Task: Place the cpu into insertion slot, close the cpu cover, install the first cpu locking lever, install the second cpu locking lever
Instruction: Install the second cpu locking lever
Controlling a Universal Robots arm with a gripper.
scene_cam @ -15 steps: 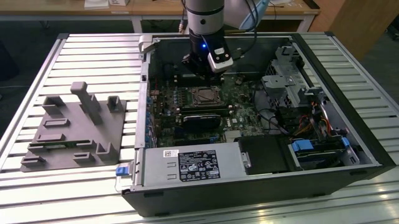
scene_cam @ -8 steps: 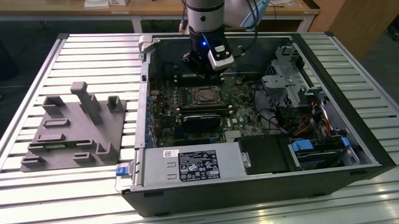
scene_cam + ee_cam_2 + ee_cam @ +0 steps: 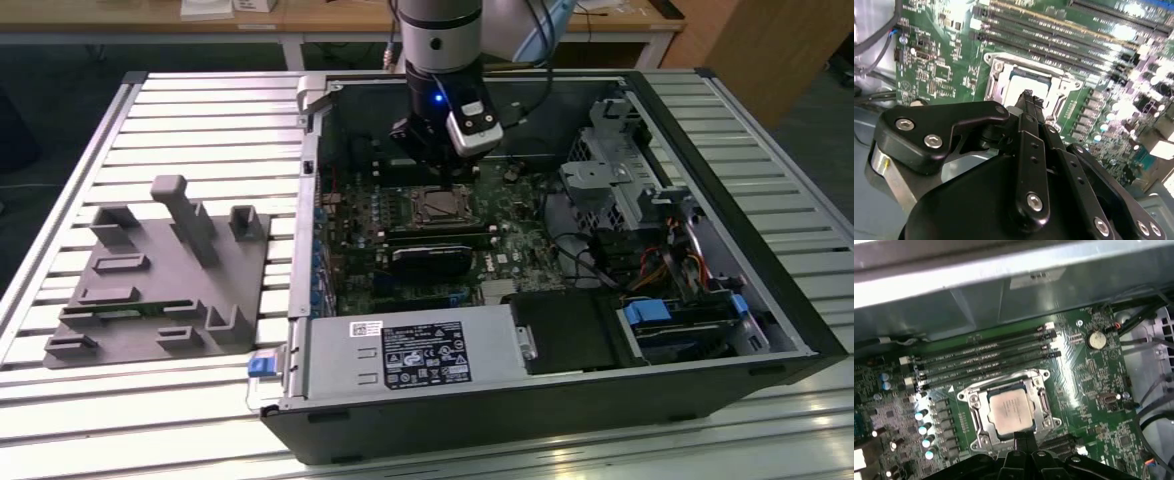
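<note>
The cpu (image 3: pixel 1010 411), a pale square chip, sat in the insertion slot (image 3: pixel 975 399) at the middle of the green motherboard (image 3: pixel 1094 390), with the cpu cover (image 3: pixel 1040 401), a thin metal frame, lying down around it so the chip showed through its window. The long black memory slots (image 3: pixel 989 357) ran just beside the slot on one side, and a row of small capacitors (image 3: pixel 924 427) stood near its other side. The tool (image 3: pixel 1022 439) hovered close above the slot's near edge, its black fingers drawn together to a narrow tip with nothing between them; in the second wrist view the same tip (image 3: pixel 1028 96) pointed down at the slot's rim. In the exterior view the arm reached down into the open computer case (image 3: pixel 801 330), which lay on a slatted tabletop (image 3: pixel 200 110), with a grey fixture block (image 3: pixel 160 270) well apart from the slot, outside the case. The likely risk was that the tip, so close to the frame, could press off the mark and scrape the board or the neighbouring memory slots. Whether the locking levers were latched could not be told; an unlatched cover could spring up.
</note>
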